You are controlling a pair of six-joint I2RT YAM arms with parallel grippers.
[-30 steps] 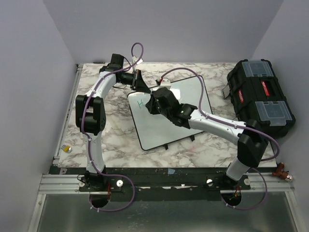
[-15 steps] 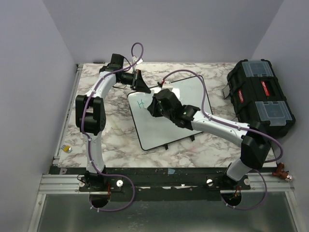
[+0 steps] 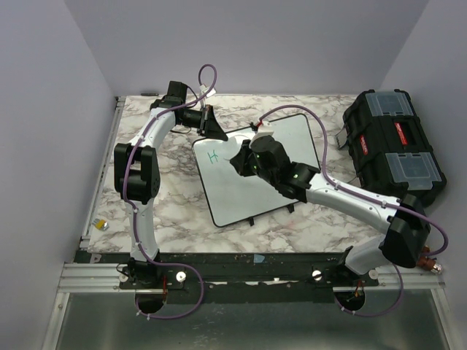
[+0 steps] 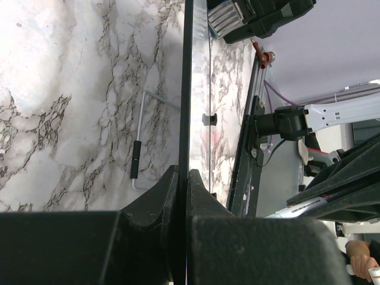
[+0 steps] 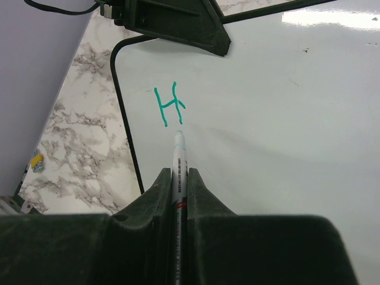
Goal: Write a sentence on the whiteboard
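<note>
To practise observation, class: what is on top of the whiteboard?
One green letter H near a corner, with the marker tip in the right gripper just beside it. The right arm hides part of the whiteboard from above.

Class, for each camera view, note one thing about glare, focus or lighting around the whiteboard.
Right wrist view: a bright glare strip crosses the whiteboard at top right; the green H is sharp, the right gripper holding the marker is dark and soft. Left wrist view: the left gripper clamping the whiteboard's edge is a dark, blurred mass. Top external view: a bright glare patch near the whiteboard's top edge, the H tiny.
</note>
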